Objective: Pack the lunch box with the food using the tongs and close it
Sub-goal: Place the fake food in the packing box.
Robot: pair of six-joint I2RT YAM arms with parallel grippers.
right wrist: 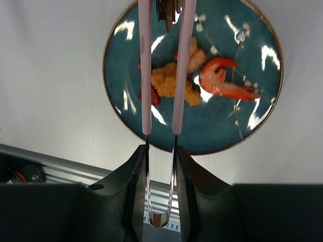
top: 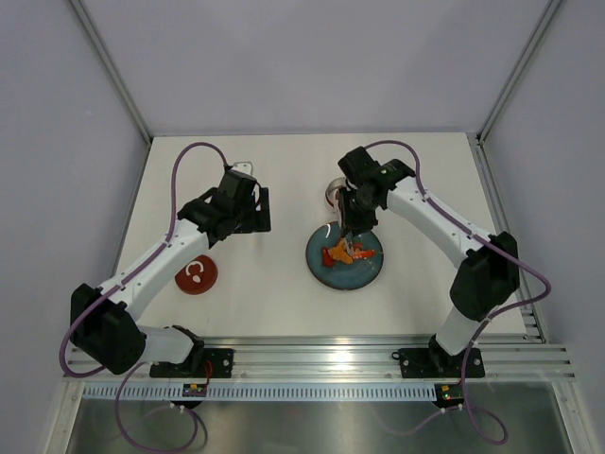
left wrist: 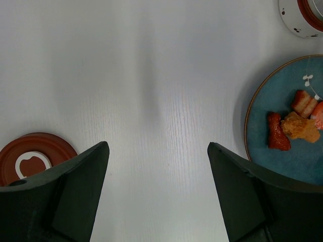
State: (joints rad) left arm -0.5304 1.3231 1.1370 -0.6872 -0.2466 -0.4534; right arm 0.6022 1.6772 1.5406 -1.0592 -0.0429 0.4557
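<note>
Lunch box (left wrist: 302, 15) lidless on counter (left wrist: 151, 75), just beyond plate (right wrist: 227, 121). Right claw (right wrist: 160, 156) clamps tongs (right wrist: 146, 75) above food (right wrist: 174, 83); left claw (left wrist: 156, 148) wide, empty. Risk: tongs twist in grip, piece slips, drops on counter en route.

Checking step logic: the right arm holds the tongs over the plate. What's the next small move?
Probably lift the tongs slightly. Their tips seem to hold nothing above the plate, and the tin sits just beyond it with its lid off.
</note>
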